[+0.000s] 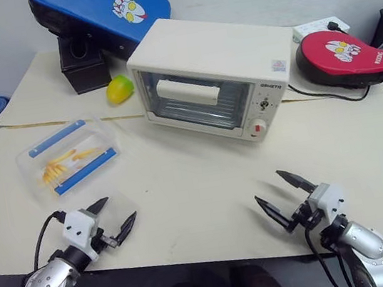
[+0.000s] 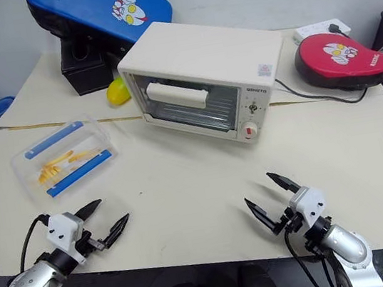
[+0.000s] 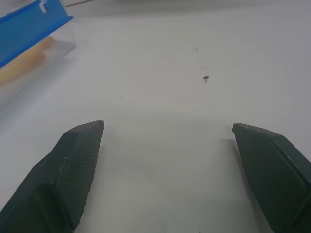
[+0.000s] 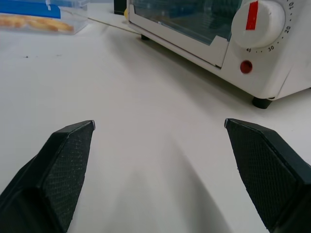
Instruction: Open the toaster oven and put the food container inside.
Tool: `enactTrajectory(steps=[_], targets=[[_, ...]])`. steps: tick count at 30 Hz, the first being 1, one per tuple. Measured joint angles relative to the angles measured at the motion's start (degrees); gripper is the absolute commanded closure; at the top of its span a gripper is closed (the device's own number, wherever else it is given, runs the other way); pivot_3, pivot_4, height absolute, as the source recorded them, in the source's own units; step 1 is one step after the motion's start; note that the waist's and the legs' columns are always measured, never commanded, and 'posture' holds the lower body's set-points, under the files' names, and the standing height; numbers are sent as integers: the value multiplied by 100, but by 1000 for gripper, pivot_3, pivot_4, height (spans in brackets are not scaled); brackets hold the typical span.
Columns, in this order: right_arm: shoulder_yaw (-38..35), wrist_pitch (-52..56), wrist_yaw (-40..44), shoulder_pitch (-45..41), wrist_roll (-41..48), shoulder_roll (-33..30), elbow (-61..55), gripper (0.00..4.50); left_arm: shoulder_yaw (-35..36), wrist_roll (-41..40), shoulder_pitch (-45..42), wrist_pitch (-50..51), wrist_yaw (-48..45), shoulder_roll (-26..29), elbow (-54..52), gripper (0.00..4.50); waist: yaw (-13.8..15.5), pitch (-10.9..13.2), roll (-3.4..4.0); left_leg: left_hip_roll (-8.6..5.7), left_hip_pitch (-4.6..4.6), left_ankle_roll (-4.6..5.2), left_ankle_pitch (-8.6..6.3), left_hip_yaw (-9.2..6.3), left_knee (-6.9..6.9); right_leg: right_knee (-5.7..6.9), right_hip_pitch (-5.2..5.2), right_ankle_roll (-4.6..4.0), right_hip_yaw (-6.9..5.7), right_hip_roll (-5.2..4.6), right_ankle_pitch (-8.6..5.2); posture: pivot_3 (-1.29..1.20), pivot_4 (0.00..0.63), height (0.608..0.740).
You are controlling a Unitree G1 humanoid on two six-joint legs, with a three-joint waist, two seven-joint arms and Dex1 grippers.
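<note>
Nearest the robot, the left gripper (image 1: 112,218) hovers low over the front edge of the cream surface (image 1: 198,186), its two black fingers (image 3: 73,170) spread wide with nothing between them. On the other side the right gripper (image 1: 281,191) sits at about the same depth, also spread wide and empty, angled toward the middle of the surface.

Farther back on the left lies the food container (image 1: 71,158), a clear box with two blue clips and yellow strips of food inside. It rests flat on the surface, well apart from both grippers and off to the left of the oven.

Behind the middle of the surface stands the toaster oven (image 1: 214,75), cream-white, its glass door shut with the white bar handle (image 1: 187,91) across the upper part of the glass. The red-and-white knob (image 4: 256,19) is on the panel at its right end.

A yellow-green fruit (image 1: 119,89) lies just left of the oven. Behind it are a black stand (image 1: 82,62) and a blue pad (image 1: 99,9); a red pad (image 1: 343,56) lies to the oven's right, near a white power strip (image 1: 318,25).
</note>
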Motion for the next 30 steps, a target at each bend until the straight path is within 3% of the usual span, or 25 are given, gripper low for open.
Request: enactTrajectory(steps=[3, 5, 6, 9, 14, 20, 26, 30], targets=[[19, -16, 73, -120, 32, -1, 96, 25, 49, -366, 22, 153, -82, -50, -107, 0, -7, 0, 0, 0, -1, 1, 0, 0, 0, 0, 0, 0, 0, 0, 0, 0, 150, 740], [154, 357, 233, -260, 284, -98, -74, 25, 147, -1290, 94, 714, -340, 17, -570, 0, -28, 2, 1, 6, -5, 1, -1, 0, 3, 0, -1, 0, -1, 0, 0, 0, 150, 740], [283, 724, 384, -376, 466, -272, -305, 25, 251, -1912, 89, 1109, -587, 206, -804, 0, -39, 5, 6, 8, -5, 0, -1, 1, 5, 4, -2, 0, 0, 1, 0, 0, 150, 740], [489, 1766, 518, -828, 903, -725, -1025, 25, 710, -2724, -118, 1601, -1149, 819, -889, 0, -41, 10, 18, 10, 2, -1, 0, -1, 5, 9, -2, -7, -3, 3, -1, 0, 150, 740], [592, 3808, -392, -2540, 1475, -779, -1566, 25, 1136, -3233, -746, 2206, -1909, 1799, -456, 0, -31, 11, 19, 9, -9, -8, 4, -8, 6, 2, -11, -14, -11, 4, 2, 0, 150, 740], [580, 5096, -1286, -4182, 1670, -293, -1111, 25, 1229, -3588, -1971, 2681, -2048, 2027, -78, 0, -20, 12, 20, 0, -43, -4, 1, -22, 13, -10, -33, -10, -23, 1, 5, 0, 150, 740], [586, 5422, -1604, -4461, 1552, -28, -854, 25, 1087, -3593, -2155, 2871, -1946, 1855, -90, 0, -75, 12, 20, -1, -59, 2, -5, -18, -5, 5, -58, -8, -23, 2, 6, 0, 150, 740], [587, 5423, -1673, -4605, 1456, 164, -846, 25, 1036, -3592, -2154, 2944, -1864, 1744, -164, 0, -128, 12, 19, -1, -119, -5, -1, -17, 36, 43, -113, -8, -23, 2, 6, 0, 150, 740]])
